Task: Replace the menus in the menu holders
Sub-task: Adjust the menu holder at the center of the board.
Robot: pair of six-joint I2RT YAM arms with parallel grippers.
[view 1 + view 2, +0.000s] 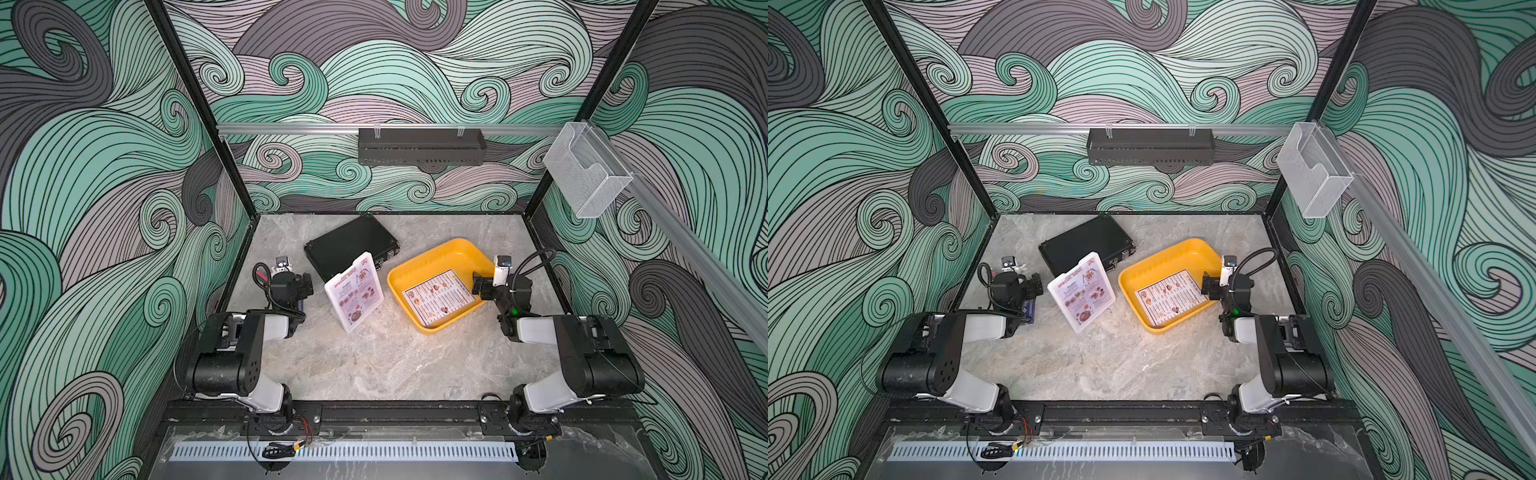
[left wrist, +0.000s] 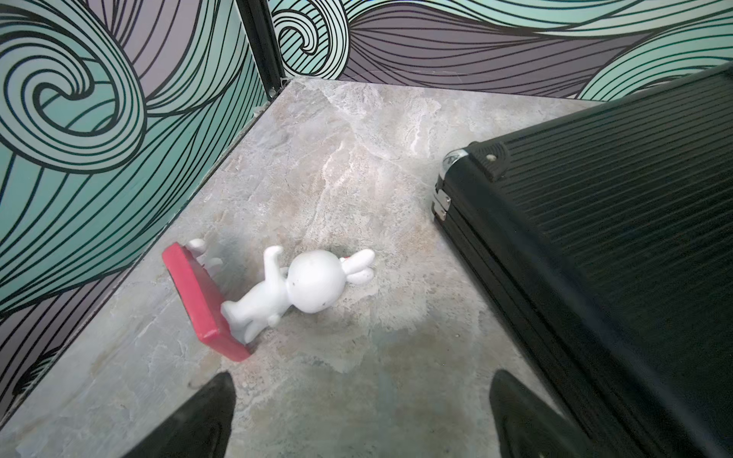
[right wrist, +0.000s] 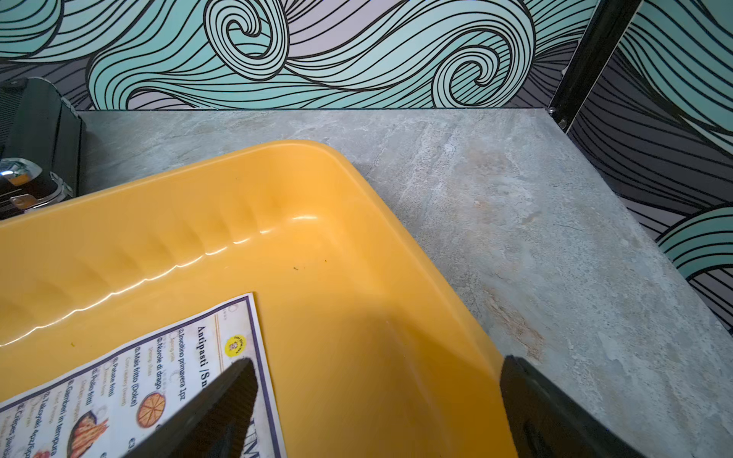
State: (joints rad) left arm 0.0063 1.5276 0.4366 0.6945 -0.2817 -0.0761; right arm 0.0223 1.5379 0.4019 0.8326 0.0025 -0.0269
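Note:
The translucent white menu holder (image 1: 352, 326) stands tilted near the middle of the table, in front of a black briefcase (image 1: 349, 245). The pinkish "Special Menu" sheet (image 1: 354, 293) sits inside it. The white two-column menu (image 1: 436, 297) lies flat in a yellow tray (image 1: 440, 257) to the right. My left gripper (image 1: 306, 284) hovers left of the holder, open and empty (image 2: 363, 396). My right gripper (image 1: 478, 286) hangs over the tray's right side, open (image 3: 377, 380). One of its fingers (image 3: 222, 404) is above the corner of the menu (image 3: 119, 388), not touching it.
A white rabbit figurine (image 2: 309, 285) on a red base lies on its side near the left wall, ahead of my left gripper. The briefcase (image 2: 595, 238) is close on that gripper's side. A clear box (image 1: 586, 174) hangs on the right wall, a black rack (image 1: 419, 147) on the back rail.

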